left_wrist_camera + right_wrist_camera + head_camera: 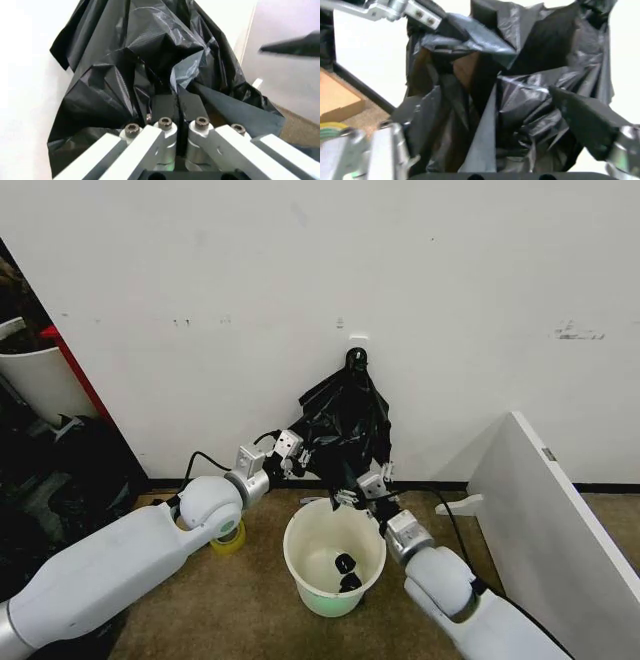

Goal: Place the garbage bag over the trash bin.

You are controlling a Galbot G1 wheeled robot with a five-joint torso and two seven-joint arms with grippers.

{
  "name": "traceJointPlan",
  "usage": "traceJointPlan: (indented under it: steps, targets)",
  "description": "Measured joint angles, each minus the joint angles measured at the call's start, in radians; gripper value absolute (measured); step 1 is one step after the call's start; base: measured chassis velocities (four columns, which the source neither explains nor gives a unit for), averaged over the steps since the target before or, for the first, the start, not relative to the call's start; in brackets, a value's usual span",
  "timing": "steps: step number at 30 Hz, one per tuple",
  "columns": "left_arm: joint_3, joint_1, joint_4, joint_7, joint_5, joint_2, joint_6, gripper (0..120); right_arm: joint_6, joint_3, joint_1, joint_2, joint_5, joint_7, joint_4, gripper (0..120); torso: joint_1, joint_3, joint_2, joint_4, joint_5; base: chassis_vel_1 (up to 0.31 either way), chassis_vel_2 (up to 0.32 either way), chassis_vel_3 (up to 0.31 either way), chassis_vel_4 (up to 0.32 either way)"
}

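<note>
One garbage bag (345,425) and one trash bin (305,565) are what I have in front of me, plus my two grippers. I see the bag hanging against the far white wall (300,270) from a hook (356,358), gathered to a point at the top and flaring into loose, glossy, crinkled black plastic below. The bin stands on the brown floor (250,610) just near of the bag, directly under its lower folds: a round cream-white bucket tapering to a pale green base. Inside it I count two small dark pieces lying at the bottom; I cannot tell what they are.

My left gripper (297,452) is at the bag's left edge, its fingers (165,107) closed together with a fold of the black film pinched between them. My right gripper (362,492) is at the bag's lower right, just above the bin's far rim, its fingers (580,116) spread wide with bunched plastic lying between them.

One roll of yellow tape (228,538) sits on the floor left of the bin.
</note>
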Motion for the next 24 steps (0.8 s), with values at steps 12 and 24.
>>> traceJointPlan:
  steps: [12, 24]
  targets:
    - [-0.015, 0.021, -0.013, 0.002, 0.002, 0.010, 0.002, 0, -0.116, -0.063, 0.047, 0.019, 0.060, 0.064, -0.057, 39, 0.000, 0.000, 0.000, -0.0001, -0.0001, 0.000, 0.000, 0.000, 0.000]
    - [-0.020, 0.029, -0.018, 0.003, 0.003, 0.010, 0.002, 0, -0.130, -0.070, 0.057, 0.027, 0.117, 0.106, -0.056, 7, 0.000, 0.000, 0.000, -0.0001, -0.0001, 0.000, 0.000, 0.000, 0.000]
